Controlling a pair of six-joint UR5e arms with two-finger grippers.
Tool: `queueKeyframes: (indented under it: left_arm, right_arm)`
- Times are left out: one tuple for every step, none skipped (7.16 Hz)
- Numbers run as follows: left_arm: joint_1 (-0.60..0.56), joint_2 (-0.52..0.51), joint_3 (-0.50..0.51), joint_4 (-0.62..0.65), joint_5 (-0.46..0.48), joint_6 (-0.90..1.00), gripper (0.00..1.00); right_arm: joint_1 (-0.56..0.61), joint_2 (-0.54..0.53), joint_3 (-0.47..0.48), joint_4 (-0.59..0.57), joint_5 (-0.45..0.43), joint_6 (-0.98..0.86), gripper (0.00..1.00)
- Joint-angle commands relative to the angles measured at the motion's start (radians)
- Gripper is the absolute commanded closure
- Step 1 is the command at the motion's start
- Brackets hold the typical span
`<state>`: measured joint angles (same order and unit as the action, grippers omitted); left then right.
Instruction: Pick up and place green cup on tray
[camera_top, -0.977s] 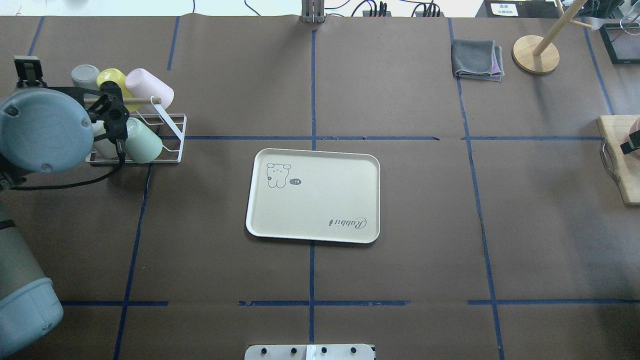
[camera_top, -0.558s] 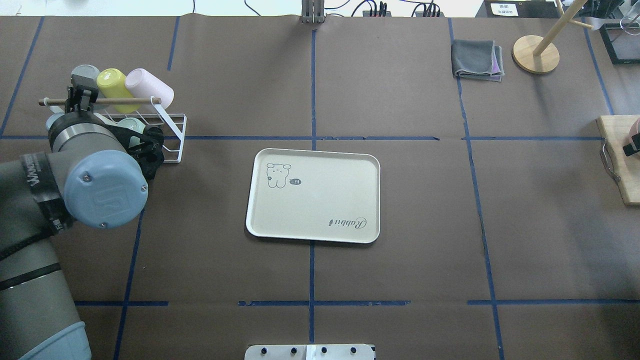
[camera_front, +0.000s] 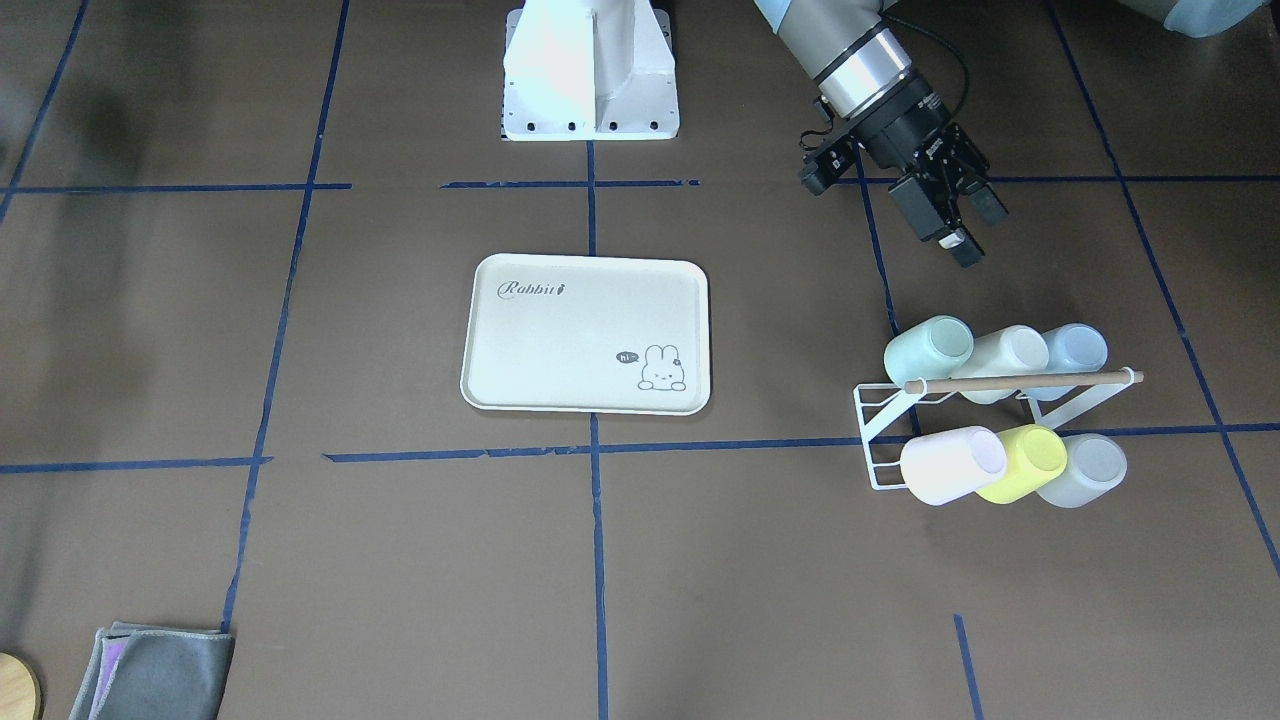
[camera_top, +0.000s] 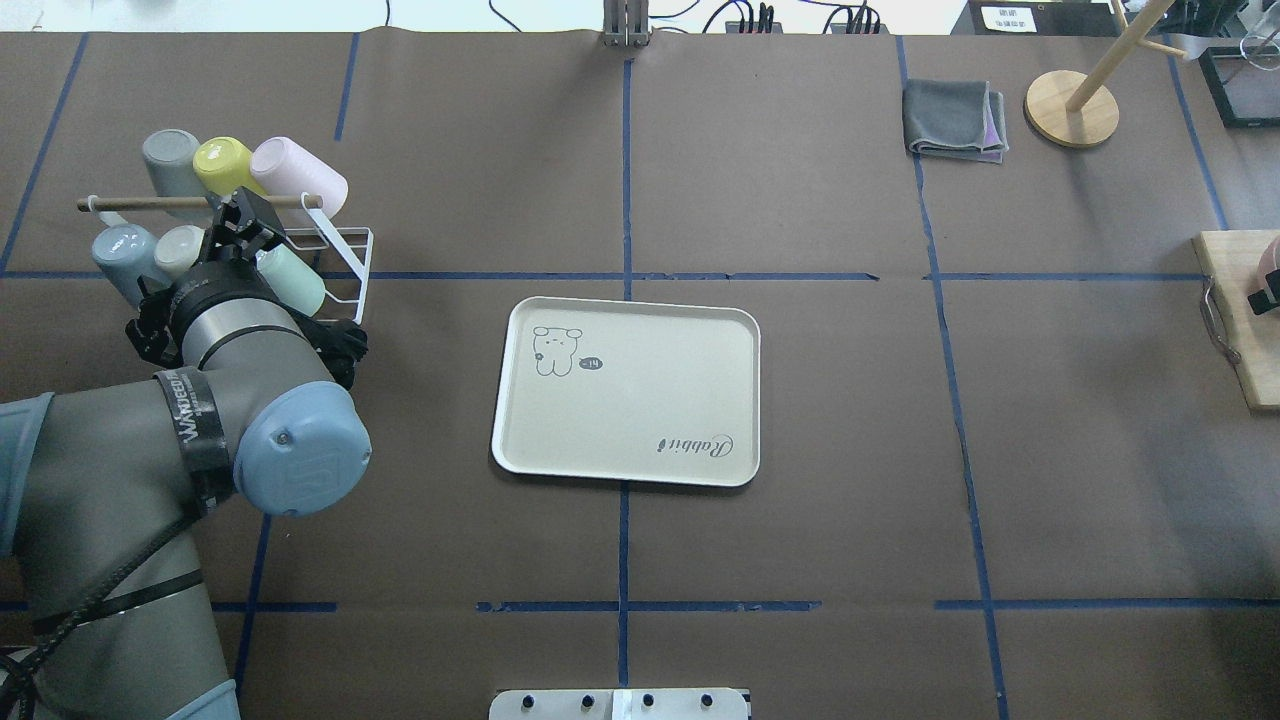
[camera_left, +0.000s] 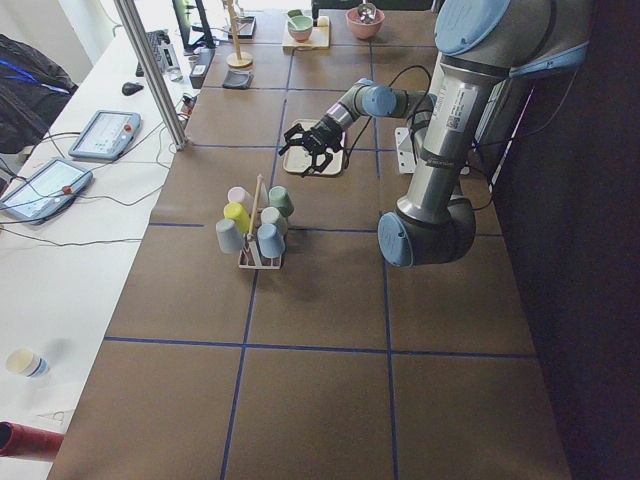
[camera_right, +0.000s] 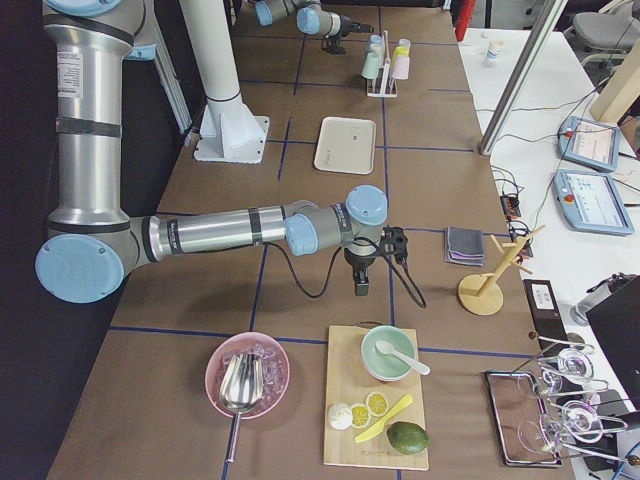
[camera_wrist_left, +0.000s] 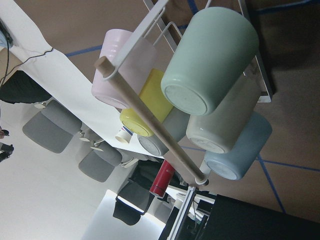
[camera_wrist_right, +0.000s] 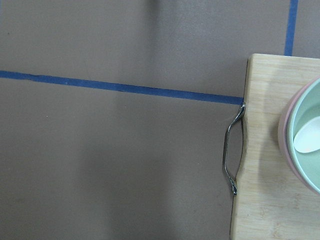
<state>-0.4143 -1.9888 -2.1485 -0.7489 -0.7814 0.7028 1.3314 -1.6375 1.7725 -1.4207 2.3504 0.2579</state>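
- Hovering over the table on the robot's side of the white wire rack (camera_front: 880, 445), the left gripper (camera_front: 950, 215) is near the cups but touching none. Its fingers are spread wide with nothing between them.
- The green cup (camera_front: 928, 350) lies tilted in the rack's row nearer the robot, at the end toward the tray (camera_front: 560, 340). It touches the cream cup (camera_front: 1005, 350) beside it, and the light blue cup (camera_front: 1075, 350) closes that row.
- In the left wrist view the green cup's base faces the camera and fills the upper middle of the picture. I judge the wrist is angled this way to line up along the cup's axis.
- The wooden rod (camera_front: 1020, 380) runs over the rack just past the green cup. I judge a straight lift risks catching it, so drawing the cup back toward the robot looks safer.
- The end slot leaves the cup's tray side free for one finger. The cream cup crowds the other side.
- The tray lies flat at the table's centre, well apart from the rack and bare.
- The right gripper (camera_right: 362, 283) hangs by a wooden board (camera_wrist_right: 270, 150), far from the task. Its jaws stand open.
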Motion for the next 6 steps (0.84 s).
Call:
queueKeyframes:
  left_arm:
    - [0.055, -0.007, 0.074, 0.003, 0.051, 0.06, 0.0]
    - [0.066, -0.008, 0.114, 0.002, 0.066, 0.058, 0.0]
    - [0.069, -0.007, 0.133, 0.002, 0.074, 0.057, 0.0]
    - [0.075, -0.005, 0.157, 0.008, 0.112, 0.055, 0.0]
    - [0.083, -0.005, 0.195, 0.013, 0.125, 0.055, 0.0]
    - [0.086, -0.01, 0.231, 0.011, 0.131, 0.053, 0.0]
  right_arm:
    - [0.0, -0.001, -0.011, 0.002, 0.0, 0.001, 0.0]
    - [0.0, -0.001, -0.015, 0.002, -0.002, 0.001, 0.0]
    - [0.0, -0.001, -0.016, 0.002, -0.002, 0.003, 0.0]
    - [0.0, -0.001, -0.015, 0.002, -0.002, 0.004, 0.0]
    - [0.0, -0.001, -0.016, 0.002, -0.002, 0.004, 0.0]
    - [0.0, -0.001, -0.018, 0.002, -0.002, 0.006, 0.0]
